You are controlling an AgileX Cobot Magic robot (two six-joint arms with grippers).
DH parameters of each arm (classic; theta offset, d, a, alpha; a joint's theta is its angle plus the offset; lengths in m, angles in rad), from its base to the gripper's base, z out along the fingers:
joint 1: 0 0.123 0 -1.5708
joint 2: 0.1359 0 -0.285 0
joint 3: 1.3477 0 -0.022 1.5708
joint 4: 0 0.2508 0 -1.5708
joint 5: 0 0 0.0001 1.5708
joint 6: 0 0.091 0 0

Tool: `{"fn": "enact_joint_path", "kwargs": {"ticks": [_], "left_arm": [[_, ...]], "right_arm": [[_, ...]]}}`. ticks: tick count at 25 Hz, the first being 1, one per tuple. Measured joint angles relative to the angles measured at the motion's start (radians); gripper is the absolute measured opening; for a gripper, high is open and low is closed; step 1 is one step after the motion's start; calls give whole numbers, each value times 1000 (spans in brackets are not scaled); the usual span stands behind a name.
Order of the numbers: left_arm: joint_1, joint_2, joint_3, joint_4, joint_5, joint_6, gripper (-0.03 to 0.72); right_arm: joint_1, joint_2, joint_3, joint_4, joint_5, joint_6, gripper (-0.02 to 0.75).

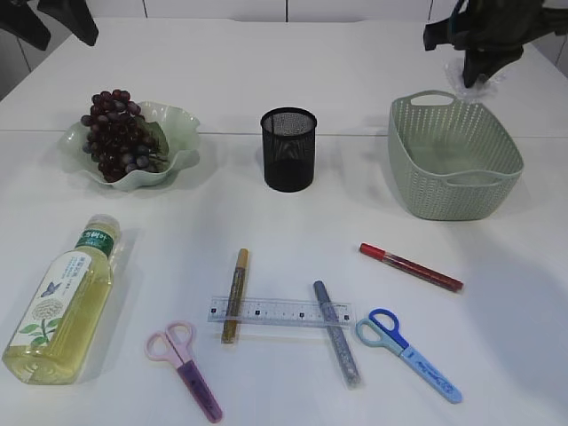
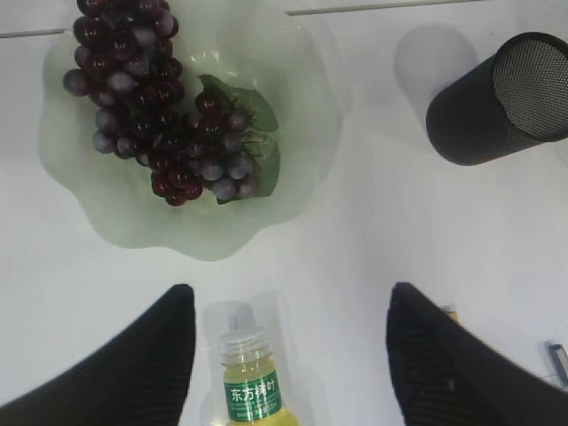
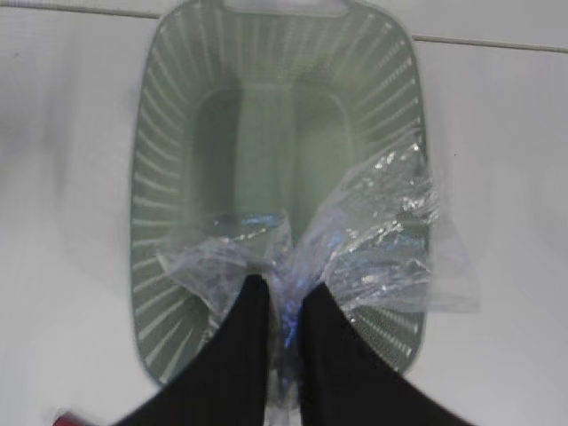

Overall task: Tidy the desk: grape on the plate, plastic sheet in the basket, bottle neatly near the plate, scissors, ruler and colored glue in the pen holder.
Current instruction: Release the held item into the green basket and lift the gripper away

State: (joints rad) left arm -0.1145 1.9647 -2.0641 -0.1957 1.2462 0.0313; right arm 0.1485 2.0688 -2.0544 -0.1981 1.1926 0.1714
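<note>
Right gripper (image 3: 282, 306) pinching crinkled clear plastic sheet (image 3: 373, 240), hanging over sage-green woven basket (image 1: 454, 160); drop pending. Left gripper (image 2: 288, 342) hovering wide, empty, above yellow-liquid plastic bottle (image 2: 248, 382). Dark purple grape bunch (image 1: 120, 133) sitting on scalloped pale green plate (image 1: 182, 120): done. Clear ruler (image 1: 280, 311), pink scissors (image 1: 186, 368), blue scissors (image 1: 408, 353) and glitter glue sticks lying on desk, black mesh pen holder (image 1: 288, 149) waiting.

Right tool (image 3: 282, 306) pinching crumpled plastic sheet (image 3: 373, 244), above green basket (image 3: 160, 177)
</note>
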Motion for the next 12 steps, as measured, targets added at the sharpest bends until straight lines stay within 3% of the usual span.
{"fn": "enact_joint_path", "kwargs": {"ticks": [12], "left_arm": [[0,0,0,0,0,0,470]], "right_arm": [[-40,119,-4,79,-66,15,57]]}}
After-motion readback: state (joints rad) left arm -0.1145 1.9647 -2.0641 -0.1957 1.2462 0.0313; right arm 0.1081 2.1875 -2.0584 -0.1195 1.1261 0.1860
